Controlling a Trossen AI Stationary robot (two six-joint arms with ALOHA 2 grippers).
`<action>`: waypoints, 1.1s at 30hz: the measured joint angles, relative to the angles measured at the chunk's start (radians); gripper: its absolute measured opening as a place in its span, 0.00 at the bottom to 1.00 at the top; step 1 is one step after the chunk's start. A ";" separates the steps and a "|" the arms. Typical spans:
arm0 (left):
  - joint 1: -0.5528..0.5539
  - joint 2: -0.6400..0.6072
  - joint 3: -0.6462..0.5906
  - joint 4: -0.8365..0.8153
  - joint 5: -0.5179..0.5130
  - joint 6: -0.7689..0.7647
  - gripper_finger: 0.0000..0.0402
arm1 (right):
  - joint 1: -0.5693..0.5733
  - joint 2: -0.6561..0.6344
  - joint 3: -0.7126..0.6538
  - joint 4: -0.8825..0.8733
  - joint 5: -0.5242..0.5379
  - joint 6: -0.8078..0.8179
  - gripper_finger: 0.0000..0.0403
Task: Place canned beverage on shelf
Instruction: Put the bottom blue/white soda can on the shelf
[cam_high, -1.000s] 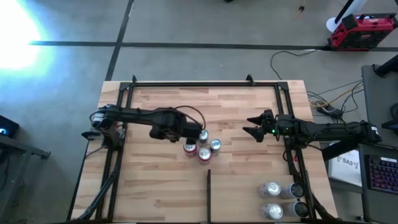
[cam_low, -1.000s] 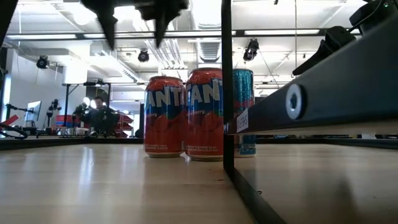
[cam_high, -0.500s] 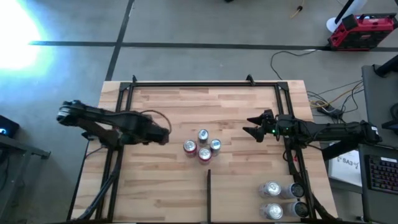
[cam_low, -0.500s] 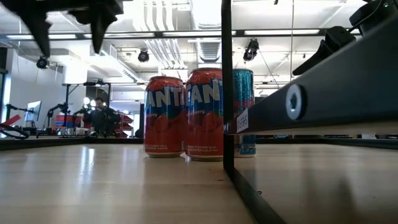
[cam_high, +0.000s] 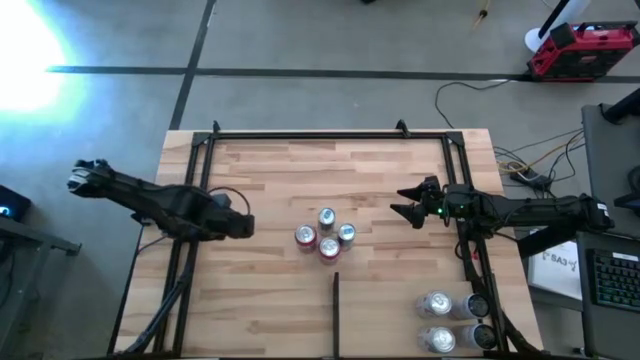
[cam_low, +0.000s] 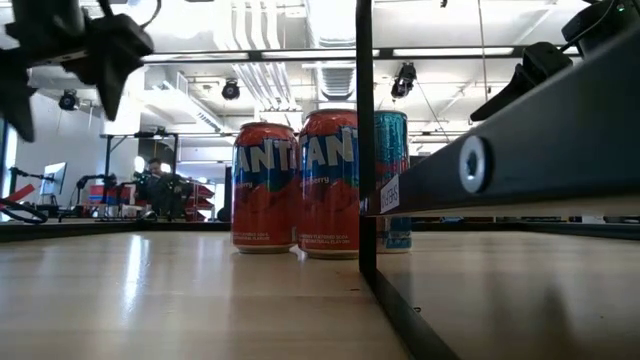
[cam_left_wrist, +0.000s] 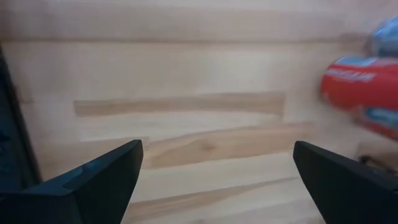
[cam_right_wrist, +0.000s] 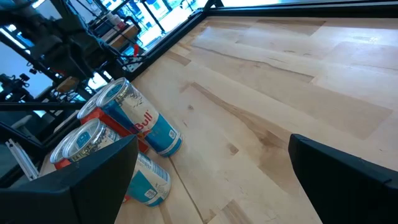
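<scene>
Canned beverages stand upright in a tight cluster of four near the middle of the shelf (cam_high: 290, 170), a light butcher-block board ringed by a black tube frame: two red cans (cam_high: 328, 248) with blue-and-white lettering and silver tops, touching each other, and two slimmer blue-and-silver cans (cam_high: 346, 234) just beside them. The cluster sits between the two grippers, just beyond the end of the short dark divider strip (cam_high: 336, 310). The left gripper (cam_high: 243, 226) hangs near the shelf's left edge with its fingers spread wide and nothing between them, the red cans a short way ahead of it. The right gripper (cam_high: 400, 203) is on the far side of the cluster, also spread open and holding nothing, its tips pointing toward the cans. More silver-topped cans (cam_high: 435, 304) stand at the shelf's near right corner, behind the right gripper.
</scene>
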 joint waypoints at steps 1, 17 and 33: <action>-0.002 -0.008 -0.016 0.008 0.018 0.000 1.00 | 0.000 0.000 0.000 0.000 0.000 0.000 0.99; -0.101 -0.331 -0.327 0.614 -0.224 0.266 1.00 | 0.000 0.000 0.000 0.000 0.000 0.000 0.99; -0.100 -0.332 -0.357 1.050 -0.383 1.036 1.00 | 0.000 0.000 0.000 0.000 0.000 0.000 0.99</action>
